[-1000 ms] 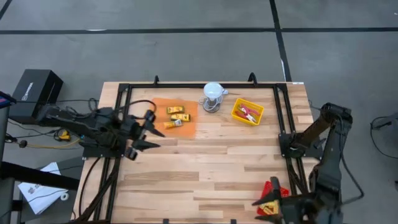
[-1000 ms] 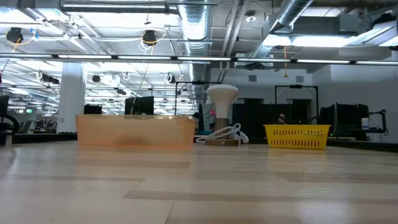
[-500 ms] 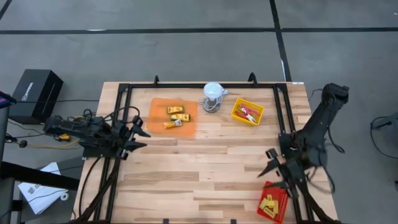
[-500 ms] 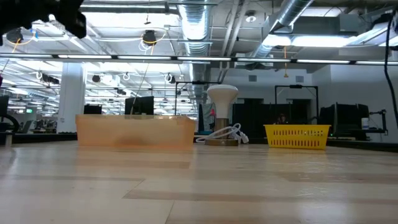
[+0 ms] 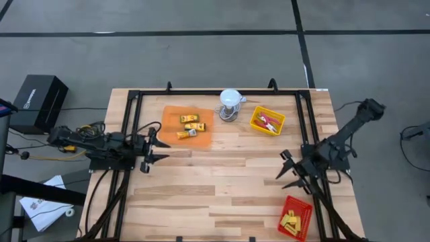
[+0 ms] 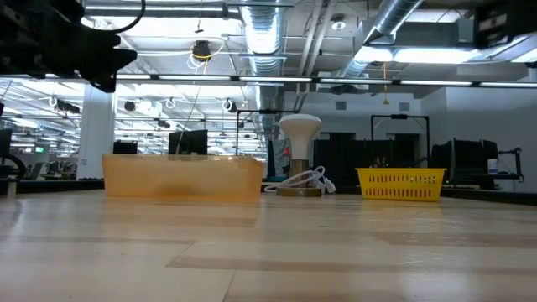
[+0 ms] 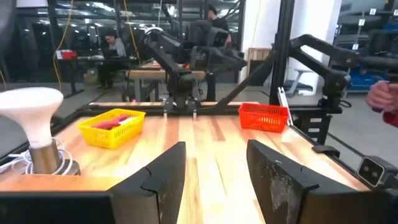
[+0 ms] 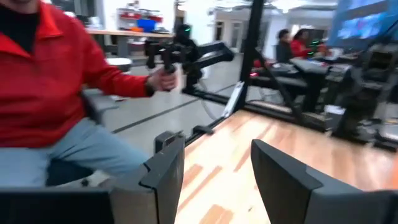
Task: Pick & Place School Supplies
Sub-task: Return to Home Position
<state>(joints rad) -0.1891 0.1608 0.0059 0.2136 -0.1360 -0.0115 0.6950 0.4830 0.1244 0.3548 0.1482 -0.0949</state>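
Wooden tabletop: no loose supplies seen, sorting judged done. Yellow packets on orange tray, long axes mostly along table width. Red-handled tools in yellow tray. Yellow blocks in red tray. Left gripper fingers apart, empty, at left edge just beside orange tray's near corner, packets ahead of it. Right gripper fingers apart, empty, at right edge between yellow and red trays, red nearer. Next move likely retraction to rest, no grasp needed.
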